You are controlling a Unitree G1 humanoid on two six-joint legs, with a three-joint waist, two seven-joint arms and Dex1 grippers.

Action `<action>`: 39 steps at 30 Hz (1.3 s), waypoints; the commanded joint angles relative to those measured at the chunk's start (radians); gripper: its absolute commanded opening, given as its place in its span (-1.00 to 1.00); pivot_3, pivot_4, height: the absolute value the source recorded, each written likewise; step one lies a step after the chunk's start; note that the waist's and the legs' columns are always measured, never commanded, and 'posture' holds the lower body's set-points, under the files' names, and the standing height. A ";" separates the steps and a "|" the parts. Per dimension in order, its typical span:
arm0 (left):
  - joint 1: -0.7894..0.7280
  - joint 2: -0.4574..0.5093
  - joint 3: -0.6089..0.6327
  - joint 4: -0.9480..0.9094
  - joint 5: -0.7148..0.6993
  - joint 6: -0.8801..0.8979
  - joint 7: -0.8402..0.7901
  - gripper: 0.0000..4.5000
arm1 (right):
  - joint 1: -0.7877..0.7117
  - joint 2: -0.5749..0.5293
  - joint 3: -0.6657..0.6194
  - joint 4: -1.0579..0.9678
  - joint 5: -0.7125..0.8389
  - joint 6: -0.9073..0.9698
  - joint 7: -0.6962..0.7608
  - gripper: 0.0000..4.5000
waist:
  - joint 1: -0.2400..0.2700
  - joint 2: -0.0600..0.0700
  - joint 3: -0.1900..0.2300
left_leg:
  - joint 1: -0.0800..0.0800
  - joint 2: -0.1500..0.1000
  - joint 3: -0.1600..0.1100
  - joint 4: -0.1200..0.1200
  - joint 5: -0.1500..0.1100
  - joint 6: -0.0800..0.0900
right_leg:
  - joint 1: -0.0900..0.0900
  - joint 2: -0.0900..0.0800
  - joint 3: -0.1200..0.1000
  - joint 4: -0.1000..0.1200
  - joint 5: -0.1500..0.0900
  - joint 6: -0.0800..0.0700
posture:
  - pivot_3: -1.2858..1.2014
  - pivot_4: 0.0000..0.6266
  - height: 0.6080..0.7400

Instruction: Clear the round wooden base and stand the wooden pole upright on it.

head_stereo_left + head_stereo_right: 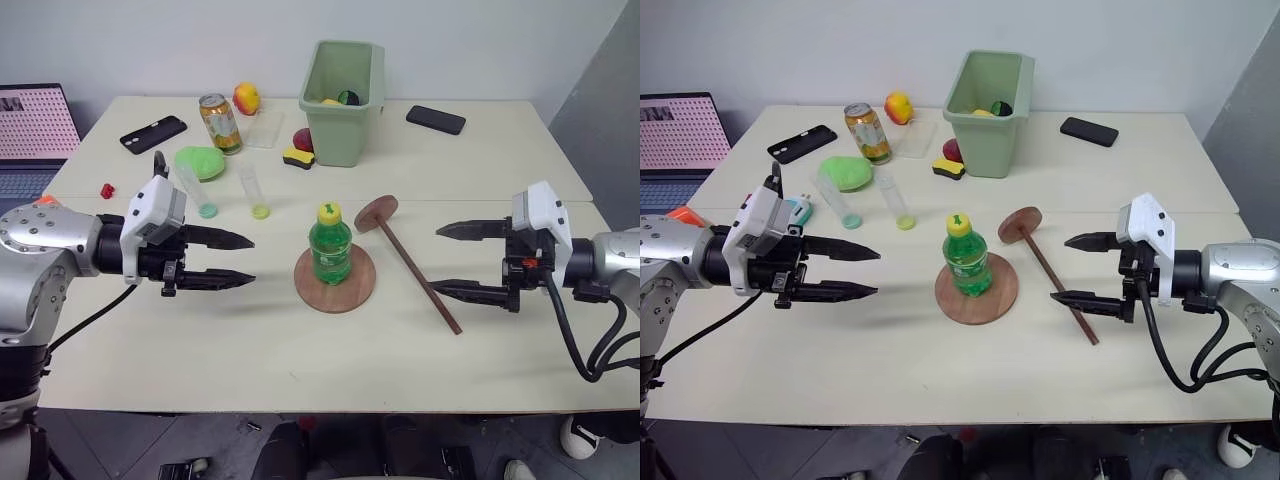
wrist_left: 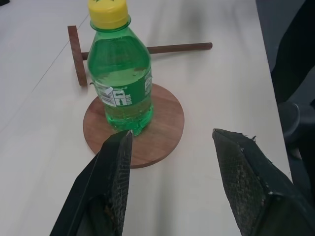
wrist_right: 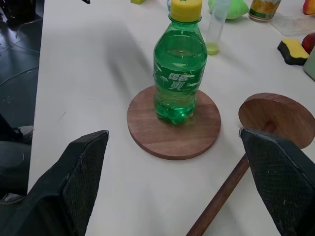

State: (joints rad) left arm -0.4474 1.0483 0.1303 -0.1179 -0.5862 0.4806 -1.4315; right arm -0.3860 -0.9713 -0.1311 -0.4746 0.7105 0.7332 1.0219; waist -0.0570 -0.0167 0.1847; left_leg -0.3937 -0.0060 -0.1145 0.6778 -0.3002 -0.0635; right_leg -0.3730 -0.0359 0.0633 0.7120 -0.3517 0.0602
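green bottle (image 1: 330,247) stands on round wooden base (image 1: 335,287); left pincer (image 1: 232,259) and right pincer (image 1: 462,260) gape empty.

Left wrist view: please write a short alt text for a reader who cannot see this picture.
A green bottle with a yellow cap stands upright on the round wooden base on a pale table. Behind it lies the wooden pole, its end disc on edge. The left gripper is open, its two black fingers pointing at the bottle.
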 commanded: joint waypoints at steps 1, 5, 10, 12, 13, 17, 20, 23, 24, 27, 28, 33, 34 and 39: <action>-0.033 0.007 0.029 0.005 -0.005 -0.023 -0.005 0.20 | -0.018 0.006 -0.004 -0.016 0.004 -0.009 -0.007 0.99 | 0.000 0.000 0.000 | 0.000 0.000 0.000 0.000 0.000 0.000 | 0.000 0.000 0.000 0.000 0.000 0.000 | 0.03 -0.52 1.00; -0.032 0.007 0.024 0.010 -0.004 -0.031 -0.011 0.20 | -0.015 0.014 -0.004 -0.024 0.005 -0.008 -0.016 0.99 | -0.001 0.000 0.000 | 0.000 0.000 0.000 0.000 0.000 0.000 | 0.000 0.000 0.000 0.000 0.000 0.000 | 0.03 -0.52 1.00; -0.027 0.006 0.025 0.011 -0.005 -0.037 -0.012 0.20 | -0.019 0.018 -0.002 -0.023 0.006 -0.008 -0.020 0.99 | 0.000 0.000 0.000 | 0.000 0.000 0.000 0.000 0.000 0.000 | 0.000 0.000 0.000 0.000 0.000 0.000 | 0.03 -0.52 1.00; -0.024 0.008 0.026 0.011 -0.006 -0.039 -0.014 0.20 | -0.024 0.021 0.003 -0.021 0.006 -0.008 -0.023 0.99 | -0.001 0.000 0.000 | 0.000 0.000 0.000 0.000 0.000 0.000 | 0.000 0.000 0.000 0.000 0.000 0.000 | 0.03 -0.52 1.00; -0.022 0.008 0.027 0.010 -0.007 -0.039 -0.015 0.20 | -0.028 0.026 0.009 -0.020 0.004 -0.010 -0.026 0.99 | -0.001 0.000 0.000 | 0.000 0.000 0.000 0.000 0.000 0.000 | 0.000 0.000 0.000 0.000 0.000 0.000 | 0.03 -0.52 1.00; -0.019 0.001 0.025 0.001 -0.010 -0.040 -0.013 0.20 | -0.075 0.120 0.104 -0.006 -0.038 -0.015 -0.090 0.99 | -0.004 0.000 0.000 | 0.000 0.000 0.000 0.000 0.000 0.000 | 0.000 0.000 0.000 0.000 0.000 0.000 | 0.03 -0.52 1.00; -0.019 -0.002 0.021 -0.006 -0.006 -0.049 -0.014 0.20 | -0.104 0.204 0.191 0.028 -0.106 -0.033 -0.140 0.99 | -0.005 0.000 0.000 | 0.000 0.000 0.000 0.000 0.000 0.000 | 0.000 0.001 0.000 0.001 0.000 0.000 | 0.03 -0.52 1.00; -0.025 -0.003 0.019 0.006 0.000 -0.055 -0.013 0.20 | -0.124 0.285 0.272 0.074 -0.175 -0.060 -0.175 0.99 | -0.006 0.000 0.000 | 0.000 0.000 0.000 0.000 0.000 0.000 | -0.001 0.000 0.000 0.001 0.000 0.000 | 0.03 -0.52 1.00; -0.026 -0.003 0.019 0.008 0.001 -0.056 -0.012 0.20 | -0.131 0.311 0.294 0.093 -0.196 -0.070 -0.186 0.99 | -0.006 0.000 0.000 | 0.000 0.000 0.000 0.000 0.000 0.000 | -0.001 0.000 0.000 0.001 0.000 0.000 | 0.03 -0.52 1.00; -0.022 -0.005 0.018 0.009 0.006 -0.063 -0.009 0.20 | -0.149 0.385 0.332 0.150 -0.246 -0.094 -0.223 0.99 | -0.007 0.000 0.000 | 0.000 0.000 -0.001 0.000 0.000 0.000 | -0.001 0.000 0.000 0.001 0.000 0.000 | 0.03 -0.52 1.00; -0.017 -0.005 0.017 0.009 0.012 -0.071 -0.010 0.20 | -0.161 0.422 0.348 0.186 -0.271 -0.110 -0.245 0.99 | -0.008 0.000 0.000 | 0.000 0.000 -0.001 0.000 0.000 0.000 | -0.001 0.000 0.000 0.001 0.000 0.000 | 0.03 -0.52 1.00; 0.000 -0.001 0.020 0.005 0.022 -0.087 -0.010 0.20 | -0.180 0.529 0.377 0.288 -0.340 -0.163 -0.290 0.99 | -0.014 0.000 0.000 | 0.000 0.000 -0.004 0.000 0.000 -0.001 | -0.002 0.001 0.000 0.002 0.000 0.000 | 0.03 -0.52 1.00; 0.000 0.001 0.022 0.004 0.021 -0.085 -0.009 0.20 | -0.179 0.543 0.373 0.299 -0.341 -0.169 -0.289 0.99 | -0.014 0.000 0.000 | 0.000 0.000 -0.005 0.000 0.000 -0.001 | -0.002 0.001 -0.001 0.002 0.000 0.000 | 0.03 -0.52 1.00; 0.000 0.005 0.026 0.003 0.022 -0.084 -0.005 0.20 | -0.183 0.597 0.375 0.337 -0.352 -0.198 -0.283 0.99 | -0.020 0.000 0.000 | 0.000 -0.001 -0.007 0.000 0.000 -0.001 | -0.002 0.001 -0.001 0.001 0.000 0.000 | 0.03 -0.52 1.00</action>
State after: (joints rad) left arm -0.4421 1.0382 0.1242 -0.1037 -0.5644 0.4068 -1.4418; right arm -0.5513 -0.3917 0.2571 -0.1364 0.3632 0.5682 0.7383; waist -0.0766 -0.0167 0.1846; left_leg -0.3936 -0.0067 -0.1220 0.6777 -0.2998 -0.0641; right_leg -0.3748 -0.0351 0.0622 0.7136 -0.3517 0.0602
